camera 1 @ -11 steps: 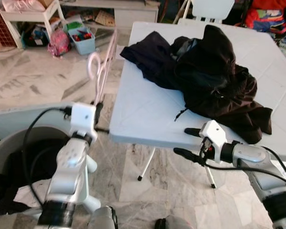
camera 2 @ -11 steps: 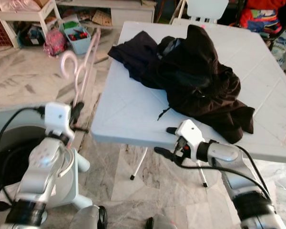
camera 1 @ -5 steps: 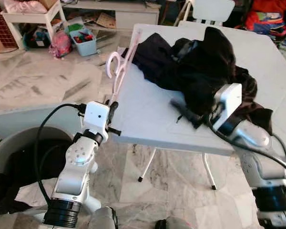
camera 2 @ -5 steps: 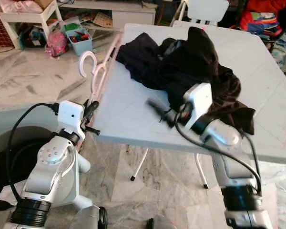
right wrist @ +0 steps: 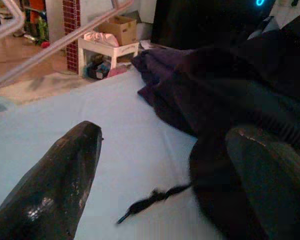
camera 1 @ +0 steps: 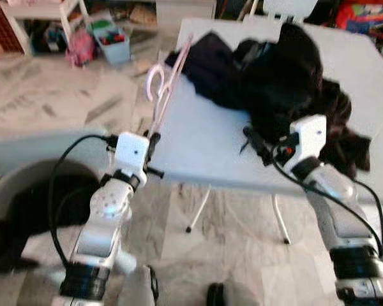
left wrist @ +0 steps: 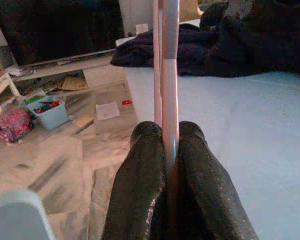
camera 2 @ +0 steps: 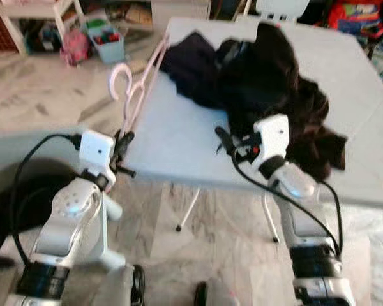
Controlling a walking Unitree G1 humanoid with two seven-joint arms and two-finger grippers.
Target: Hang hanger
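White table (camera 1: 204,143) carrying a heap of dark clothing (camera 1: 281,83); grey tub (camera 1: 25,185) beside it on a light-blue chair. Pink hanger (camera 1: 166,83), long axis slanting up and away from the robot along the table's left edge, hook (camera 1: 154,80) toward the floor side. Left gripper (left wrist: 165,165) clamps the hanger's lower end between closed fingers. Right gripper (right wrist: 160,165), fingers spread wide and holding nothing, sits over the table at the clothing's edge.
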